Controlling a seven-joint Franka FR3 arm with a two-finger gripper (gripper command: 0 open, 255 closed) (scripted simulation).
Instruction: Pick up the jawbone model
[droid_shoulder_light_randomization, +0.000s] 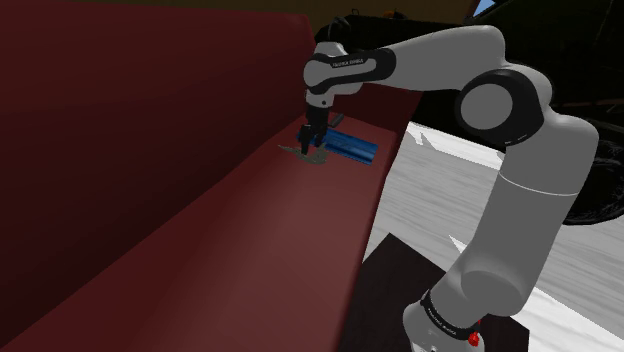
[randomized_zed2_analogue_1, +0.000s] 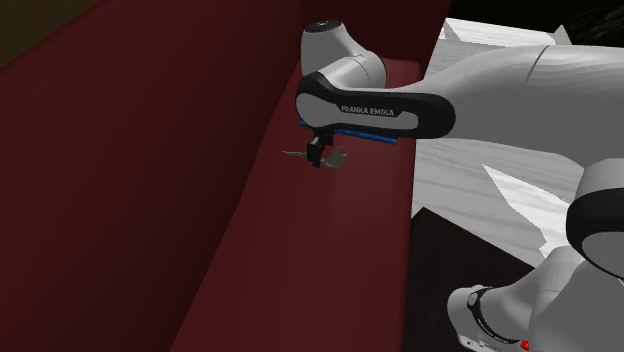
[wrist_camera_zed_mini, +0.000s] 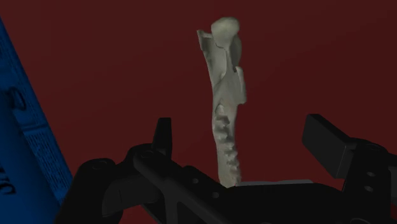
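A pale grey-green jawbone model (wrist_camera_zed_mini: 226, 114) with a row of teeth lies on the dark red sofa seat (droid_shoulder_light_randomization: 200, 230). My black gripper (wrist_camera_zed_mini: 245, 143) is lowered over it and open. Its two fingertips stand apart on either side of the bone's near end and neither touches it. In the shoulder view the gripper (droid_shoulder_light_randomization: 311, 140) points straight down onto the jawbone (droid_shoulder_light_randomization: 299, 152), whose ends stick out to either side. The second exterior view has the gripper (randomized_zed2_analogue_1: 318, 155) just above the seat, with the jawbone (randomized_zed2_analogue_1: 294, 154) poking out to its left.
A blue box (droid_shoulder_light_randomization: 352, 147) lies on the seat right beside the jawbone, close to one finger (wrist_camera_zed_mini: 163, 137). The red backrest (droid_shoulder_light_randomization: 120, 110) rises along the shoulder view's left. The seat's front edge drops to a pale floor (droid_shoulder_light_randomization: 440, 190) at that view's right.
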